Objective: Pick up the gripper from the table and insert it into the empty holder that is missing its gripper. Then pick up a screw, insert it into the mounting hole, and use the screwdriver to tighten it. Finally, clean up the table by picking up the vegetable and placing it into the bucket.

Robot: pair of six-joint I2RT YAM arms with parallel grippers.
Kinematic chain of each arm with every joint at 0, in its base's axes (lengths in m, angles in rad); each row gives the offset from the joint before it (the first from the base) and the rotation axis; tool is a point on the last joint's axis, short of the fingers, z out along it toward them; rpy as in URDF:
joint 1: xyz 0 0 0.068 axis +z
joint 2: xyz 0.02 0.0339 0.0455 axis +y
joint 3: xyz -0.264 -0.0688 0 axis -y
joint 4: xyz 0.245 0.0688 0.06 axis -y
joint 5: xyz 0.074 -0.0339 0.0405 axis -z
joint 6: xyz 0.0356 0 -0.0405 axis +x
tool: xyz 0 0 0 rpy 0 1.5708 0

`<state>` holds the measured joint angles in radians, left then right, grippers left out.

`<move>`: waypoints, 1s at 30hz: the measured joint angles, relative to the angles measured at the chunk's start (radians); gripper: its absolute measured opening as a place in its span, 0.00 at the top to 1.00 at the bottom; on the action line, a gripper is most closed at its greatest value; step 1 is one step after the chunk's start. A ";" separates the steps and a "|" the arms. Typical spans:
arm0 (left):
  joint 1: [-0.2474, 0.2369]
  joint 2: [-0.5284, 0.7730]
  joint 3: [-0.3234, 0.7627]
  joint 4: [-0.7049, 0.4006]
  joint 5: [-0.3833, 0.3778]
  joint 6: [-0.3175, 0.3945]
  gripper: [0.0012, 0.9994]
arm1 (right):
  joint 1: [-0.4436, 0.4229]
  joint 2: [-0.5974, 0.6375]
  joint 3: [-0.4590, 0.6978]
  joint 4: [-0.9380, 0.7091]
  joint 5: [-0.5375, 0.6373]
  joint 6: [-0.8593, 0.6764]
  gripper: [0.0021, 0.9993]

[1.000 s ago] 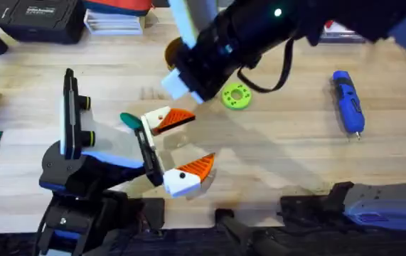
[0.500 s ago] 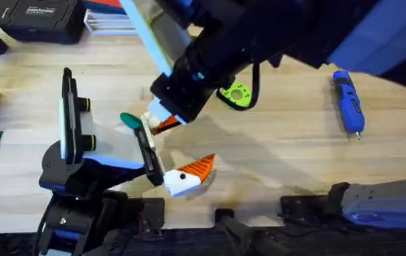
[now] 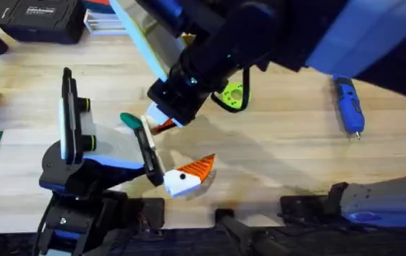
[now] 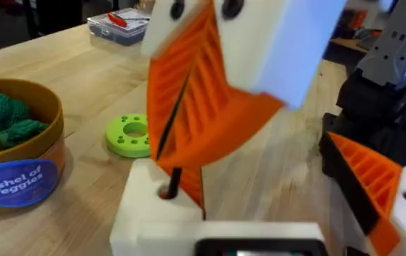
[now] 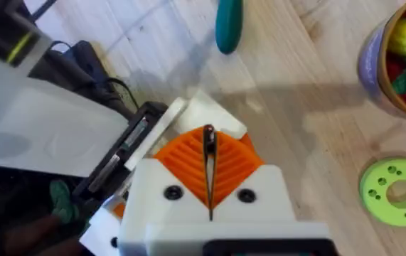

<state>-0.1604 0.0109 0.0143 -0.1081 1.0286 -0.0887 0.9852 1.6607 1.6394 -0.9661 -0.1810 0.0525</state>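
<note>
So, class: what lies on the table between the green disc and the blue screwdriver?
Nothing. The overhead view shows bare table between the green disc and the screwdriver.

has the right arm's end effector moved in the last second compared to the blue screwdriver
Yes. The right end effector has swung away from the bright blue pen-shaped screwdriver, which lies where it was on the light wooden table, and come down toward the left arm's white plastic holder.

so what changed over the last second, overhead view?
The right arm swung down and left from near the green disc; its gripper now sits over the left arm's upper finger mount, pads shut on a thin dark rod. Screwdriver, left arm and its lower orange finger stayed put.
</note>
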 joint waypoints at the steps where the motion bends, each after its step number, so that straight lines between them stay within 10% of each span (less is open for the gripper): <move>1: 0.000 0.000 0.000 0.000 0.000 -0.001 0.01 | 0.000 0.006 0.000 0.000 0.000 0.000 1.00; 30: 0.000 0.000 0.000 0.000 0.001 0.000 0.01 | 0.000 0.031 0.001 0.030 0.000 0.000 1.00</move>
<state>-0.1604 0.0109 0.0143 -0.1085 1.0294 -0.0891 0.9855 1.6917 1.6405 -0.9357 -0.1806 0.0525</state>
